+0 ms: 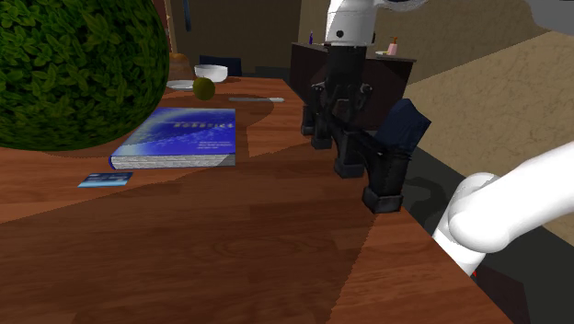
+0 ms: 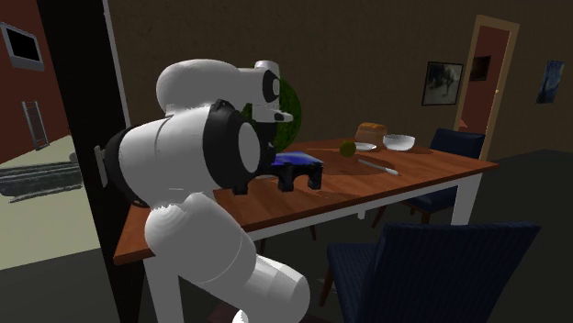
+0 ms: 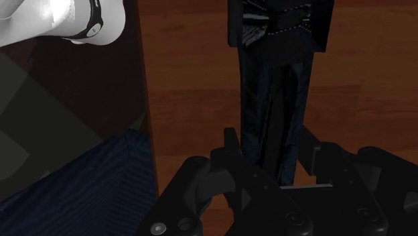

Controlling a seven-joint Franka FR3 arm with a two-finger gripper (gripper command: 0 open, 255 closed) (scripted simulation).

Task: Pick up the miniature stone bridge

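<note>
One miniature bridge (image 1: 368,166) stands in the shoulder view on the wooden desk (image 1: 230,258), along the desk edge at that view's right. It is dark, nearly black, long and narrow, with a row of blocky feet and arches between them; its material cannot be told. The desk top is smooth reddish-brown wood with a visible grain. The black hand (image 1: 327,124) points straight down onto the bridge's far end, below a white wrist. A white arm (image 1: 506,212) link crosses the lower right. Near the view's left lie a glossy blue book (image 1: 179,138), a small card (image 1: 104,179) and a round leafy plant (image 1: 74,64). Farther back are a white bowl (image 1: 211,72) and a round green fruit (image 1: 203,87).

Second exterior view: the arm (image 2: 202,156), white with dark joints, folds over the near end of the desk (image 2: 422,170). The bridge (image 2: 298,172) stands just beyond it, the blue book showing behind its top. A dark blue chair (image 2: 441,266) stands in front.

Wrist view: the hand (image 3: 273,151) sits astride the bridge (image 3: 274,87), which runs lengthwise away from it over the desk (image 3: 375,87). Whether the hand clasps the bridge or is merely set around it cannot be told.
</note>
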